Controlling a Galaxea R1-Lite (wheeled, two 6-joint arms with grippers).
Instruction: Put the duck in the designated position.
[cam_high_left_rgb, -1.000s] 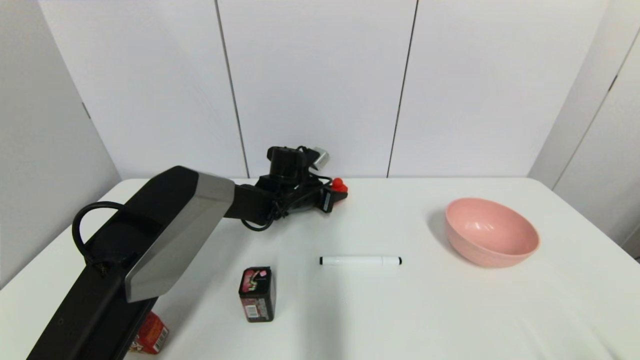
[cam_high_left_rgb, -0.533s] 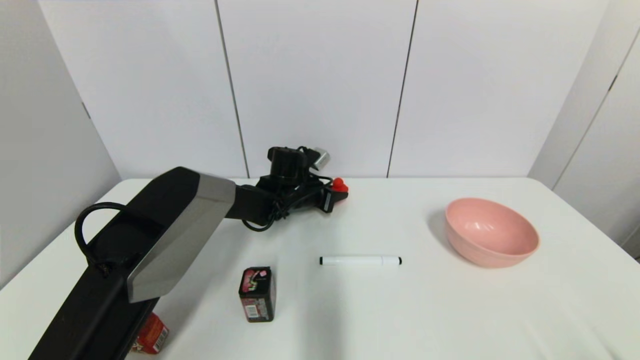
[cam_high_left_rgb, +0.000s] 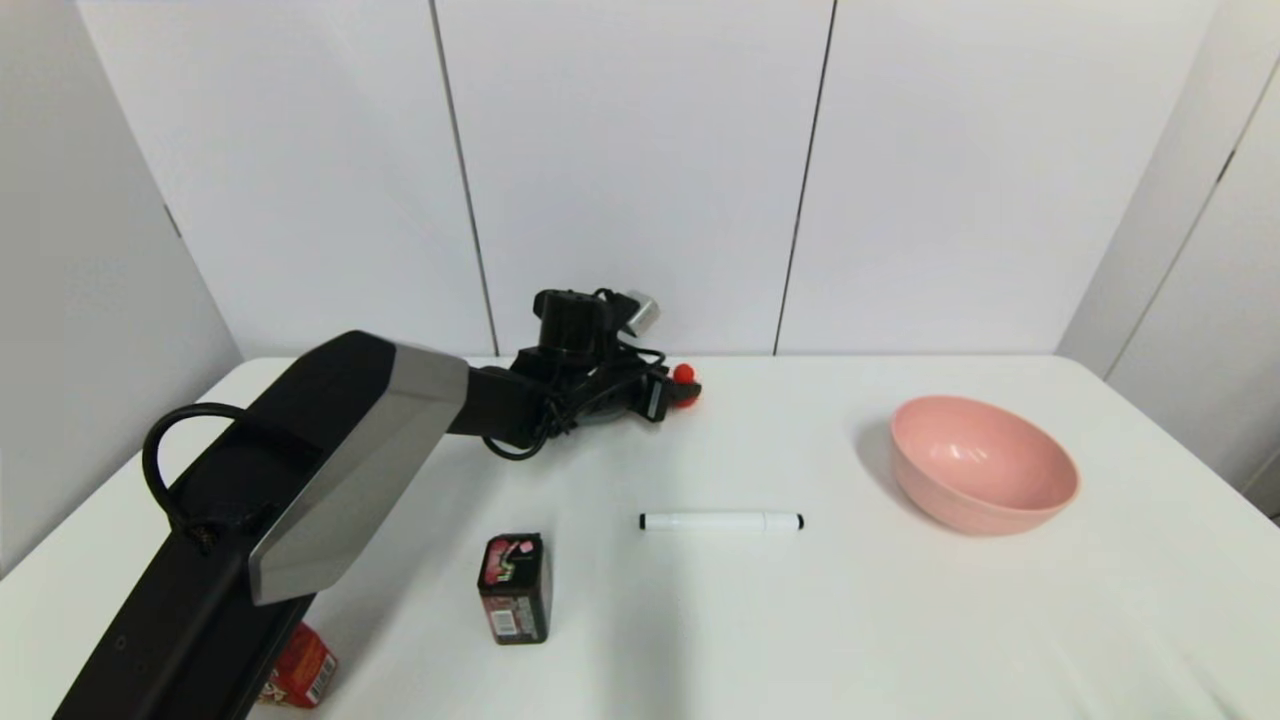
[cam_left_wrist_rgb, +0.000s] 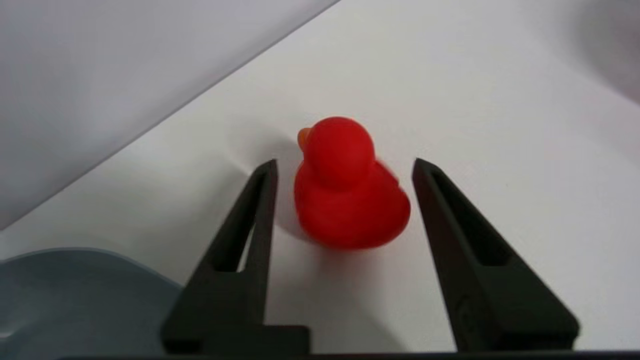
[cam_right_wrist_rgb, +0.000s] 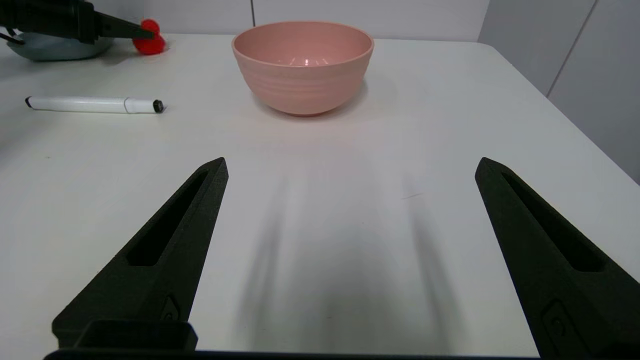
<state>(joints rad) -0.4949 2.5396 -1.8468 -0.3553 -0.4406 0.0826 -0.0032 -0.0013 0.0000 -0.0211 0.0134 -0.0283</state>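
**Duck set down at the far edge, fingers spread beside it**

Nearest us, our right gripper (cam_right_wrist_rgb: 350, 165) hangs idle over bare table with its fingers wide apart. Farther out lie a small dark box (cam_high_left_rgb: 514, 588), a white marker (cam_high_left_rgb: 720, 521) and a pink bowl (cam_high_left_rgb: 982, 476) off to the right. At the far edge our left gripper (cam_left_wrist_rgb: 345, 167) reaches out low over the tabletop, fingers parted either side of the duck (cam_left_wrist_rgb: 350, 187) with a gap showing on each side, gripping nothing. The duck sits upright on plain white table, just beside a grey dish (cam_left_wrist_rgb: 75, 295). We judge the placing done or nearly so; only pulling the arm clear seems left. The duck is glossy red, round head on a plump body, a small orange beak pointing away from the wrist camera
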